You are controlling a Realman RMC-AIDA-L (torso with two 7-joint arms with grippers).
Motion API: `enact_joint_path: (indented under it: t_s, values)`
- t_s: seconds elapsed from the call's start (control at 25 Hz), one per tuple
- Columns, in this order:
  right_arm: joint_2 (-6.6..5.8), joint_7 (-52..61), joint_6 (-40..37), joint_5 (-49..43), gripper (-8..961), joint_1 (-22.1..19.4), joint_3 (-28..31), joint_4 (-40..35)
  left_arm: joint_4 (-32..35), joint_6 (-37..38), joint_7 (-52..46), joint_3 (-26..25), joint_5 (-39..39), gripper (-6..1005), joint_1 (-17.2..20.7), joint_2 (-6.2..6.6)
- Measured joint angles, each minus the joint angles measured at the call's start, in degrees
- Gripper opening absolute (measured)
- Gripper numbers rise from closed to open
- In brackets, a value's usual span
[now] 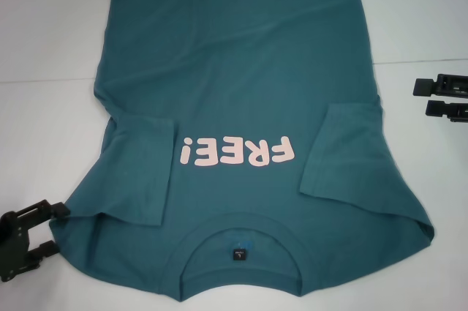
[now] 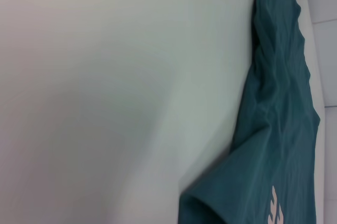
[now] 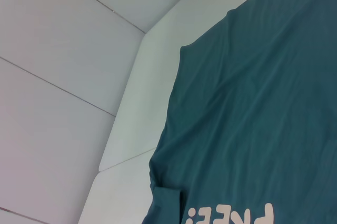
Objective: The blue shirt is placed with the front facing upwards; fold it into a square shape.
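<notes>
In the head view we see the blue shirt (image 1: 241,84) lying flat on the white bench (image 1: 44,47), front side up, with the collar (image 1: 241,234) nearest to us and the pink "FREE!" print (image 1: 238,151) upside down. Both short sleeves are folded inward over the body. The left gripper (image 1: 36,238) is low at the left edge, just beside the shirt's shoulder, and its fingers (image 1: 57,209) are spread apart, holding nothing. The right gripper (image 1: 428,97) is at the right edge, apart from the shirt, also parted and empty.

In the left wrist view we see the shirt's wrinkled side edge (image 2: 279,108) on the bench.

In the right wrist view we see the shirt body and part of the print (image 3: 237,216).
</notes>
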Motion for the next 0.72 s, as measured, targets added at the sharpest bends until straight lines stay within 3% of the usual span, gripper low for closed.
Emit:
enact_joint_path:
  t_s: [0.72]
  values:
    - [0.0, 0.0, 0.02, -0.01, 816, -0.4, 0.1, 0.0, -0.66, 3.18, 1.42, 1.64, -0.48, 824, -3.14, -0.71]
